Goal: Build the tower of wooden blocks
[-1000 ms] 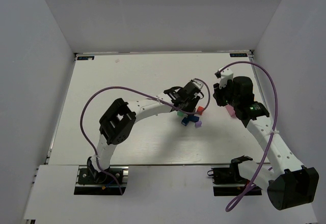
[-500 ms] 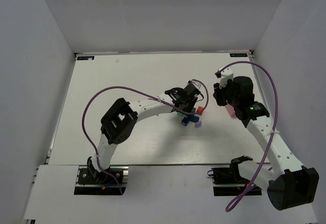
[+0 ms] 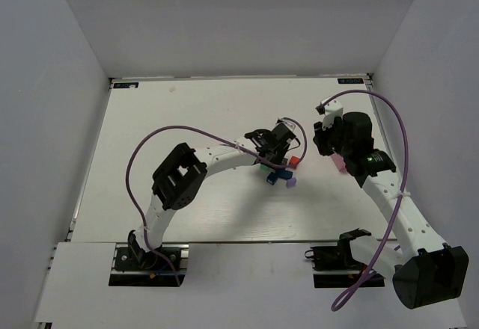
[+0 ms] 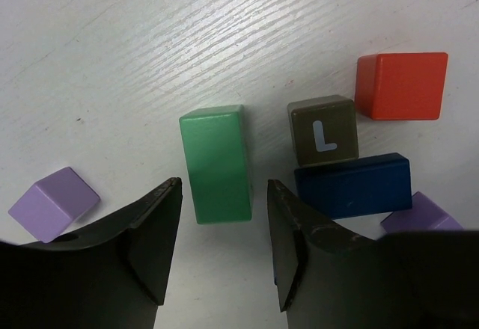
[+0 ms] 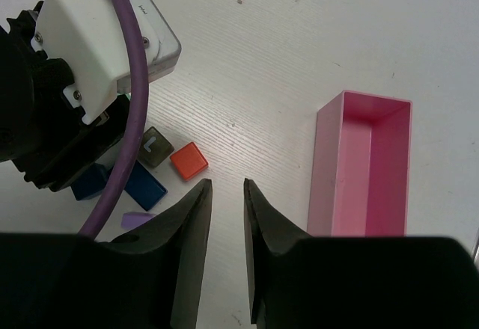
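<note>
The wood blocks lie in a loose cluster [image 3: 281, 173] on the table, none on top of another. In the left wrist view a green bar [image 4: 215, 164] lies flat, with an olive cube marked L [image 4: 323, 131], a red cube [image 4: 400, 86], a blue bar [image 4: 353, 185] and two purple cubes [image 4: 54, 203] around it. My left gripper [image 4: 223, 220] is open, its jaws on either side of the green bar's near end without touching it. My right gripper [image 5: 227, 194] is open by a narrow gap and empty, hovering between the blocks and the pink tray.
A pink rectangular tray [image 5: 367, 168] stands empty right of the blocks, partly under the right arm in the top view [image 3: 339, 163]. The left arm's purple cable [image 5: 123, 120] and wrist housing cover part of the cluster in the right wrist view.
The left arm has shifted slightly, bringing its gripper a little closer over the blocks. The right arm and the blocks have not moved.
</note>
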`<state>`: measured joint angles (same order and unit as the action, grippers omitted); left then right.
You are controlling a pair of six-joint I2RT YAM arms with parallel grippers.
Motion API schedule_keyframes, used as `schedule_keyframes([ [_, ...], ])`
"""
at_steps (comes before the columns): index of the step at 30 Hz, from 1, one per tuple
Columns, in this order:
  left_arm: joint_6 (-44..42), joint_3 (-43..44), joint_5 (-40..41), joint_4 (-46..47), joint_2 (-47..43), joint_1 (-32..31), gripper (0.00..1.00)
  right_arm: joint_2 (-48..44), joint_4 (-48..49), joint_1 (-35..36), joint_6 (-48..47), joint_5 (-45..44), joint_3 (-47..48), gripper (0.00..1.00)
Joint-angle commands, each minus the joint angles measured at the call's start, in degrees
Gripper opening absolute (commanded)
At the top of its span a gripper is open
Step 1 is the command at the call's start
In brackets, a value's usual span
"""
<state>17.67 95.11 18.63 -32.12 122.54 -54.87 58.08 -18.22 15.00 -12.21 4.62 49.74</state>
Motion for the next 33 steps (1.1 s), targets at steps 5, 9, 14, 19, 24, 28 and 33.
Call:
schedule_keyframes([
  [5, 0.4, 3.3, -0.1, -0.1, 0.8, 0.3, 0.57, -1.2, 2.0, -0.2, 0.3, 0.1, -0.4, 0.3],
  [9, 0.4, 3.9, -0.1, -0.1, 1.3, 0.3, 0.57, -1.1, 1.8, -0.2, 0.3, 0.1, -0.5, 0.3],
  [14, 0.4, 4.4, 0.4, -0.8, 2.3, 0.3, 0.57, -1.2, 2.0, -0.2, 0.3, 0.2, -0.3, 0.3],
  [19, 0.4, 4.4, 0.4, -0.8, 2.4, 0.3, 0.57, -1.2, 1.8, 0.0, 0.4, 0.3, -0.4, 0.3],
  [24, 1.0, 4.4, 1.7, -1.3, 2.4, 0.3, 0.59, -1.2, 1.9, -0.2, 0.3, 0.3, -0.5, 0.3],
  [28, 1.5, 3.9, 2.9, -1.3, 1.8, 0.8, 0.59, -1.2, 1.8, -0.2, 0.3, 0.4, -0.4, 0.3],
  [33, 1.5, 3.2, 3.4, -0.8, 1.2, 0.8, 0.59, -1.2, 1.8, -0.2, 0.4, 0.4, -0.4, 0.3],
])
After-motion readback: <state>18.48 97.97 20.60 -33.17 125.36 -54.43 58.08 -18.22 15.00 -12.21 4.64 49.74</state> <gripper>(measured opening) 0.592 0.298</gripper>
